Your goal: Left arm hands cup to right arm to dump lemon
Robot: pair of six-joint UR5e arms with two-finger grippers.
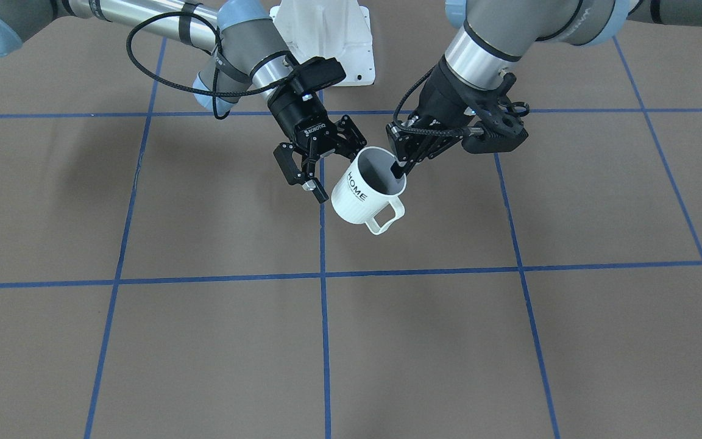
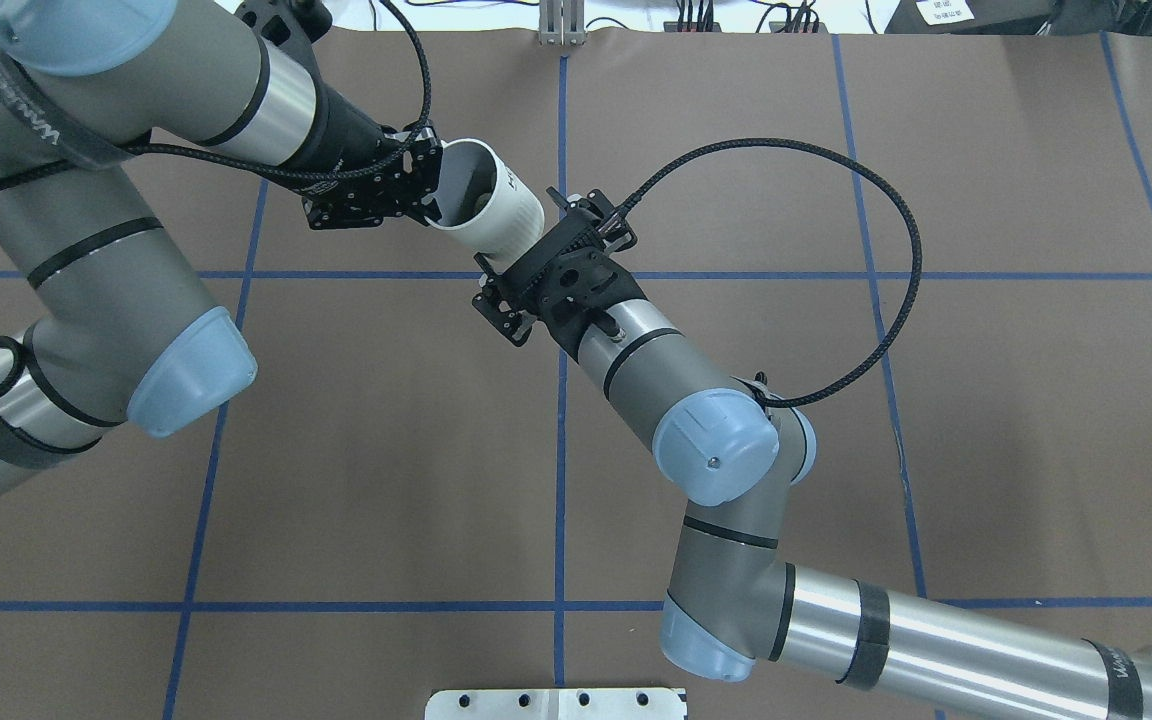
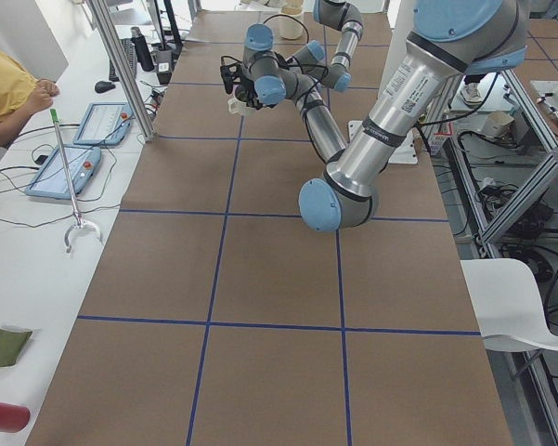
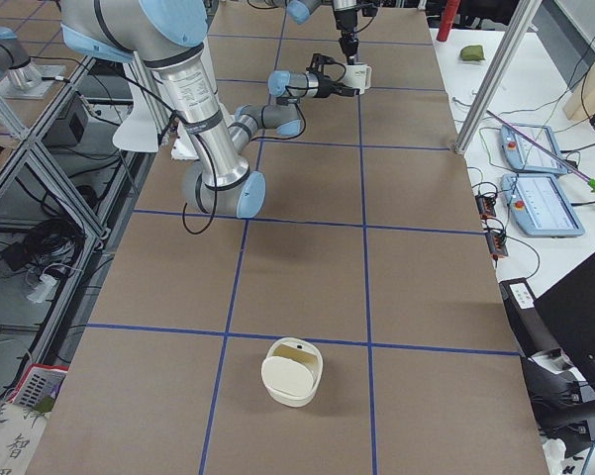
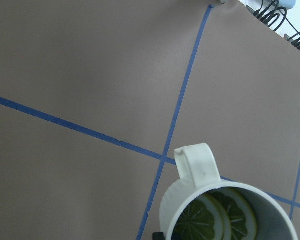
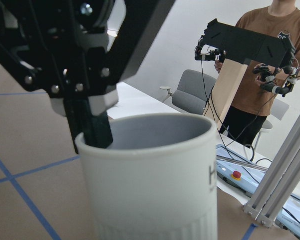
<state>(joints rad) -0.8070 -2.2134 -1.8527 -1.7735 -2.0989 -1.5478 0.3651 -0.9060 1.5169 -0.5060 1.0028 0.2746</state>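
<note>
The white ribbed cup (image 1: 363, 194) with black "HOME" lettering hangs tilted above the table, handle toward the operators' side. My left gripper (image 1: 398, 172) is shut on its rim, one finger inside. Lemon slices (image 5: 217, 216) lie inside the cup (image 5: 224, 210) in the left wrist view. My right gripper (image 1: 340, 172) is open, its fingers spread on either side of the cup's body; I cannot tell whether they touch it. In the overhead view the cup (image 2: 496, 205) lies between the left gripper (image 2: 433, 195) and the right gripper (image 2: 521, 255). The lower middle of the right wrist view is filled by the cup (image 6: 150, 175).
A cream round container (image 4: 292, 371) stands on the brown table (image 1: 205, 341) near the end at the robot's right. The white robot base (image 1: 326, 36) is behind the grippers. Operators and control tablets (image 4: 540, 203) are past the table's far edge.
</note>
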